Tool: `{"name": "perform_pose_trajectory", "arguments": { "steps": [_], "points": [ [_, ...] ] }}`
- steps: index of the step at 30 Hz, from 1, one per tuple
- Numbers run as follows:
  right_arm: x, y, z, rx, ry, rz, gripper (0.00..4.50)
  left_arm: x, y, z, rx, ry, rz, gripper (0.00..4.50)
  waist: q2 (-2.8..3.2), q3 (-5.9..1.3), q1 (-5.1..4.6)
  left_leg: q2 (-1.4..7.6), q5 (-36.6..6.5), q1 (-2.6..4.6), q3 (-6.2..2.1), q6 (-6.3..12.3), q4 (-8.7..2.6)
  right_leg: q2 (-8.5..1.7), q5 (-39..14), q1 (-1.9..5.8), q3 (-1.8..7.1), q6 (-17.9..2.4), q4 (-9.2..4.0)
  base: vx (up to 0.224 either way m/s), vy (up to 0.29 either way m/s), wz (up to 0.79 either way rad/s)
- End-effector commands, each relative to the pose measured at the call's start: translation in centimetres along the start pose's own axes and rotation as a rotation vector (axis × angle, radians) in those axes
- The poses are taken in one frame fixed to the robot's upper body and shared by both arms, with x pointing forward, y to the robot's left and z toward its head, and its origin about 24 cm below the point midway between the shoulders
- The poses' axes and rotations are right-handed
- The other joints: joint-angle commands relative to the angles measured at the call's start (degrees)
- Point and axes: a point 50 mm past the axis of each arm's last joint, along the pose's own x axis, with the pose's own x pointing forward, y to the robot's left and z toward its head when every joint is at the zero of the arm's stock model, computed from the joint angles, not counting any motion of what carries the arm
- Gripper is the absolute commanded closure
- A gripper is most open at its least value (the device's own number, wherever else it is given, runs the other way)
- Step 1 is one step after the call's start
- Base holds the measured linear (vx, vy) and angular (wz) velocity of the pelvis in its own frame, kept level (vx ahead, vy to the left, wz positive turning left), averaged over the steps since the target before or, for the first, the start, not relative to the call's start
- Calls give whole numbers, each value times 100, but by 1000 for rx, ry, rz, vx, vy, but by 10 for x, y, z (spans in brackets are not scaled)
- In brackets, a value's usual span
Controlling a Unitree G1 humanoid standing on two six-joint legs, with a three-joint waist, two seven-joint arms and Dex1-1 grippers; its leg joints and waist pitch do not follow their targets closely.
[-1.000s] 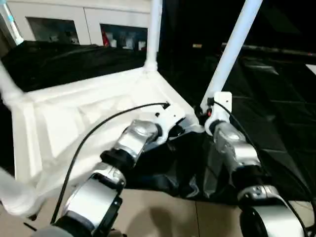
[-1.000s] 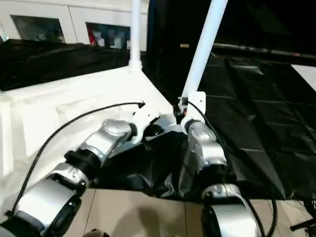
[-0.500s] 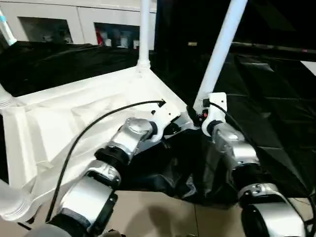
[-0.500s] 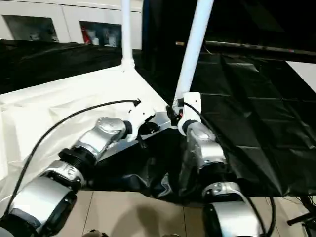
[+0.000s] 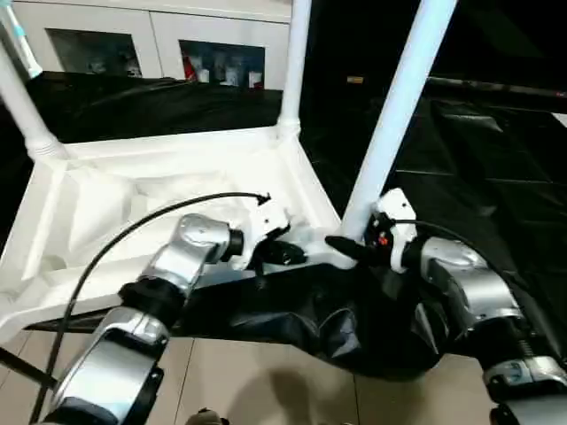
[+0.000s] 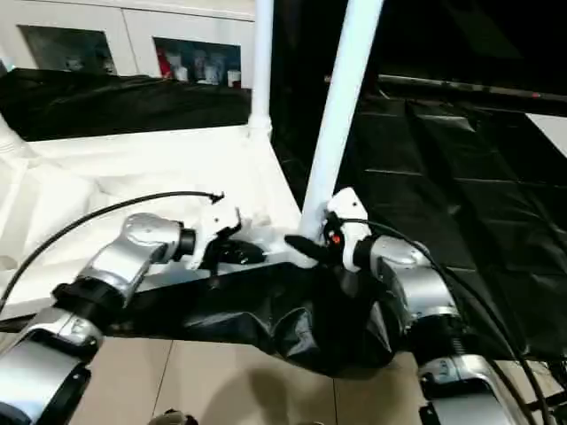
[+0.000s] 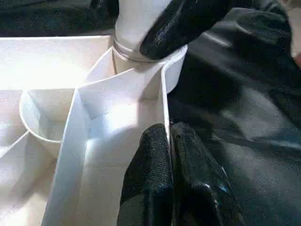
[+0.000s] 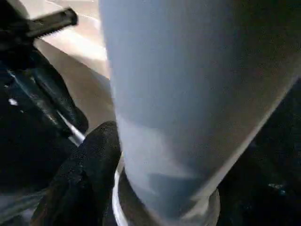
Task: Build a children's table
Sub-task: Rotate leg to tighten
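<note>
- Since a second ago the right gripper [image 5: 347,247] has swung round to lie level against the foot of the near leg [image 5: 394,119]; its fingers stand apart around the tube, one black finger [image 8: 84,174] pressed against the base where it enters the corner socket [image 7: 171,70].
- Beside it, the left gripper [image 5: 282,254] has its fingers together, pinching the thin near rim [image 7: 164,101] of the upturned table top [image 5: 133,199].
- To do this step well, I judge the left should hold the rim steady while the right bears on the leg square to the socket, so it seats straight rather than canted.
- Farther off, the table top lies ribbed side up on the black-draped surface [image 5: 478,150], with the far-corner legs [image 5: 295,62] standing upright in their sockets.
</note>
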Motion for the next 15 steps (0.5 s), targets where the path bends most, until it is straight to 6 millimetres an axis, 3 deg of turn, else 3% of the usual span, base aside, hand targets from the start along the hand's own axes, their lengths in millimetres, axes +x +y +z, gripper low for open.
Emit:
{"name": "perform_pose_trajectory", "arguments": {
  "steps": [1,9,15],
  "points": [
    [-2,3,7,-12,-17,54,161,6,-7,15,43,-71,-86,450,11,-392,-14,123,-1601,131,26,183,-401,-245,-1156,272,191,-1398,-421,0,0,0],
    [-5,6,1,-26,22,113,230,1,-9,13,42,-62,-91,450,-5,-411,0,110,-1383,113,28,184,-383,-243,-1001,277,189,-1376,-395,0,0,0],
    [-6,10,-3,-29,37,133,256,0,-9,12,43,-51,-81,450,16,-407,8,108,-1421,122,28,180,-387,-236,-1025,273,186,-1378,-402,0,0,0]
  ]
}}
